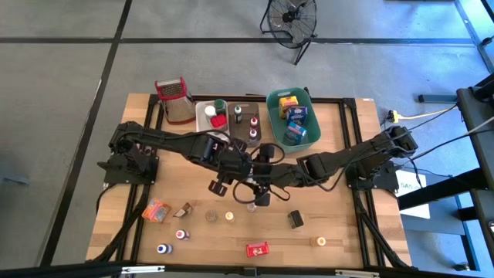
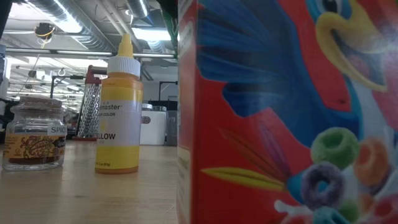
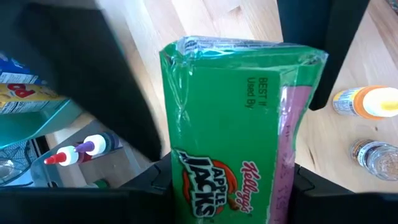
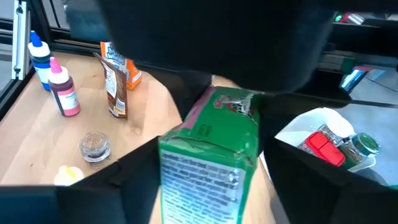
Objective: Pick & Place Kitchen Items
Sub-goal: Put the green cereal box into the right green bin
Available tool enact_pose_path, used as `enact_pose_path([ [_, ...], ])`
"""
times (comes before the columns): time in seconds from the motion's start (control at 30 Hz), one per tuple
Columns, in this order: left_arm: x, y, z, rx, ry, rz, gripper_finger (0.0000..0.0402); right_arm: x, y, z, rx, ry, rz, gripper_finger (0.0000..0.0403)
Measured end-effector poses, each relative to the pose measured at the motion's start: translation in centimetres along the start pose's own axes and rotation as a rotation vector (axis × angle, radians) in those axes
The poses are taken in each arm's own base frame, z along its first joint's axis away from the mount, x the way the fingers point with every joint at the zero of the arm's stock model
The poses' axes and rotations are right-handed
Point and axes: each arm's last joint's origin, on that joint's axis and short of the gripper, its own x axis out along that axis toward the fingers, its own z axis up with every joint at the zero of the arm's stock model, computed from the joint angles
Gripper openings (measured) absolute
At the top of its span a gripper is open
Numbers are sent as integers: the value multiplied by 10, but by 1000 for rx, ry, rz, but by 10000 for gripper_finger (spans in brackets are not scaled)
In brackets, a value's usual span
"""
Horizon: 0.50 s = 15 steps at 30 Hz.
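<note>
Fingers (image 3: 155, 180) of left gripper (image 3: 230, 186) clamping green cereal box (image 3: 236, 124); right gripper (image 4: 205, 180) alongside

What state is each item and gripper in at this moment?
Apple Jacks box: gripped by the left gripper.
right gripper: at the same box.
yellow bottle: upright, capped.
spice jar: upright, lidded.
red cereal box: standing.
teal bin: holding boxes.
</note>
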Motion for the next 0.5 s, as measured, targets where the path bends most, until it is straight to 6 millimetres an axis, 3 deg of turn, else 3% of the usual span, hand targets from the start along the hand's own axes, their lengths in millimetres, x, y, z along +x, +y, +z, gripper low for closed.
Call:
enact_pose_path([
  [0.3,0,0,0,-22,-1,3,149,0,0,0,-1,1,4,166],
  [0.5,0,0,0,-26,-3,2,168,0,0,-1,-3,6,3,145],
])
